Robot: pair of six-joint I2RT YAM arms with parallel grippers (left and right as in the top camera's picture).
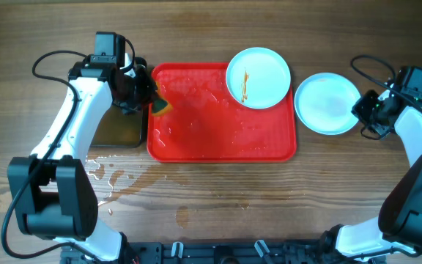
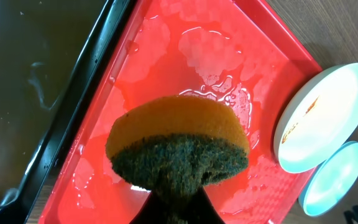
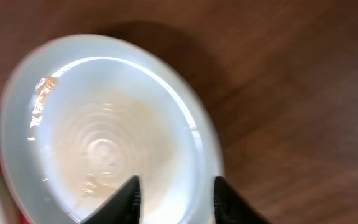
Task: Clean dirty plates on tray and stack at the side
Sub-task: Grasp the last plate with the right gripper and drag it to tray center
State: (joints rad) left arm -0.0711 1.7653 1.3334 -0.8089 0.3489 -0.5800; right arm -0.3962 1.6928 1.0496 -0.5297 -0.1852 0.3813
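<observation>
The red tray (image 1: pixel 211 125) is wet and lies mid-table; it also shows in the left wrist view (image 2: pixel 166 68). One plate with an orange-brown smear (image 1: pixel 258 77) sits on the tray's far right corner, and shows in the left wrist view (image 2: pixel 325 118). Another plate (image 1: pixel 328 103) with a small orange-brown smear lies on the table right of the tray; the right wrist view shows it wet (image 3: pixel 104 124). A third plate is not seen separately. My left gripper (image 1: pixel 152 99) is shut on a yellow-green sponge (image 2: pixel 179 146) over the tray's left edge. My right gripper (image 3: pixel 176 196) is open over the right-hand plate's right rim.
A black pan of dark water (image 1: pixel 119 130) stands left of the tray, partly under my left arm, and shows in the left wrist view (image 2: pixel 36 81). Water is spilled on the wood (image 1: pixel 116 176) in front of the pan.
</observation>
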